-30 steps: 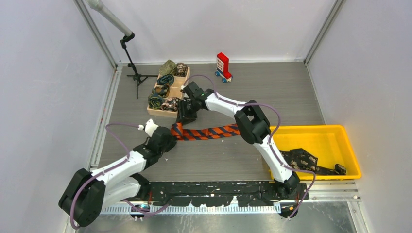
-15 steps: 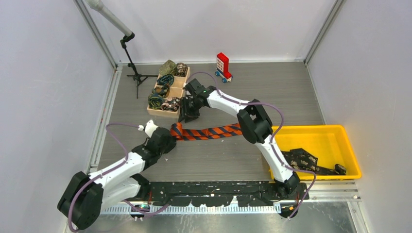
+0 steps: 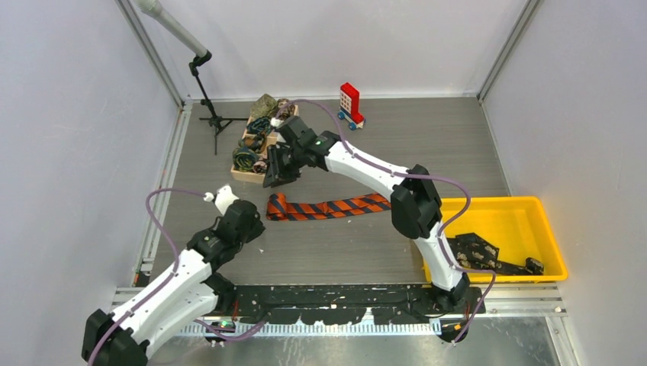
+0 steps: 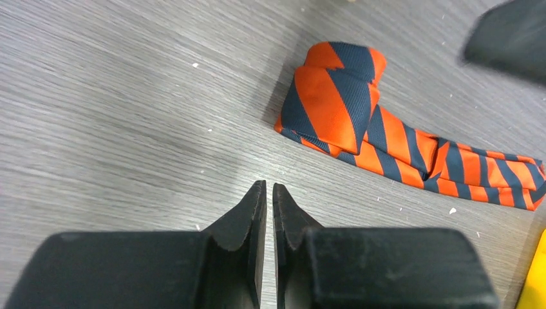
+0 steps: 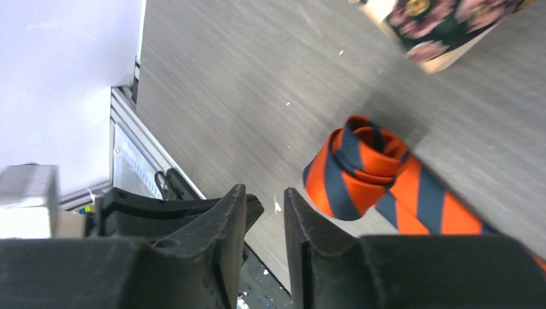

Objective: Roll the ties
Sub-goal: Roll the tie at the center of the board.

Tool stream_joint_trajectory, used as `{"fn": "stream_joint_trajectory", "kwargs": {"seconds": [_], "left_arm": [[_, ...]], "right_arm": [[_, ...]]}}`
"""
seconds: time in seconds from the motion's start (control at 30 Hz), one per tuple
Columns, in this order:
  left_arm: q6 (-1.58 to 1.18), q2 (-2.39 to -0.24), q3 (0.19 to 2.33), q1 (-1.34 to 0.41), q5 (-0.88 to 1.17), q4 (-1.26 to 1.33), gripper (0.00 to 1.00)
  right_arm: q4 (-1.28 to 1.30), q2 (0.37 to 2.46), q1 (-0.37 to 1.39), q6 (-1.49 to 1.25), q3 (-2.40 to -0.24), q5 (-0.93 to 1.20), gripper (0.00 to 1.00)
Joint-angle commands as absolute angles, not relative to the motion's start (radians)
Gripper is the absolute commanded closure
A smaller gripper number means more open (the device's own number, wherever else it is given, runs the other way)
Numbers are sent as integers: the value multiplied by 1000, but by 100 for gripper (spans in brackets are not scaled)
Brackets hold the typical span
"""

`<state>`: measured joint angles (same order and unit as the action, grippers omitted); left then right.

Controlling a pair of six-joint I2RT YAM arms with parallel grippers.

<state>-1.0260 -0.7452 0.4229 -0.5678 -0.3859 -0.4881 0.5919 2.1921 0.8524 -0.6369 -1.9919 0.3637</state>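
An orange tie with dark blue stripes (image 3: 328,207) lies flat across the table. Its left end is rolled into a small coil (image 3: 276,206), which also shows in the left wrist view (image 4: 335,96) and the right wrist view (image 5: 360,167). My left gripper (image 3: 248,223) sits a little below and left of the coil, apart from it. Its jaws (image 4: 269,185) are shut with only a sliver between them and nothing inside. My right gripper (image 3: 273,174) hovers above the coil, close to the wooden box. It is open (image 5: 265,190) and holds nothing.
A wooden box (image 3: 246,174) with several rolled ties stands at the back left; a floral one (image 5: 451,26) shows in the right wrist view. A red-and-white toy block (image 3: 350,103) stands at the back. A yellow bin (image 3: 503,204) is on the right, a tripod stand (image 3: 214,120) at far left.
My right gripper rose off the tie and moved back-left towards the box, its jaws narrowing. My left gripper drew back down-left from the coil, which now lies free.
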Motion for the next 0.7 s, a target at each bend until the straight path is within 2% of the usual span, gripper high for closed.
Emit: {"fn": "stream_joint_trajectory", "kwargs": {"seconds": [0.0, 0.23, 0.47, 0.67], "left_arm": [[-951, -686, 512, -564, -499, -660, 89], [-911, -664, 555, -565, -548, -734, 85], [-877, -666, 560, -564, -565, -739, 82], [-814, -689, 572, -565, -550, -701, 71]], "right_arm": [[583, 2184, 904, -671, -2005, 347, 70], [583, 2237, 919, -683, -2004, 352, 82], [582, 2240, 915, -661, -1932, 331, 87], [577, 2229, 897, -651, -1883, 326, 89]]}}
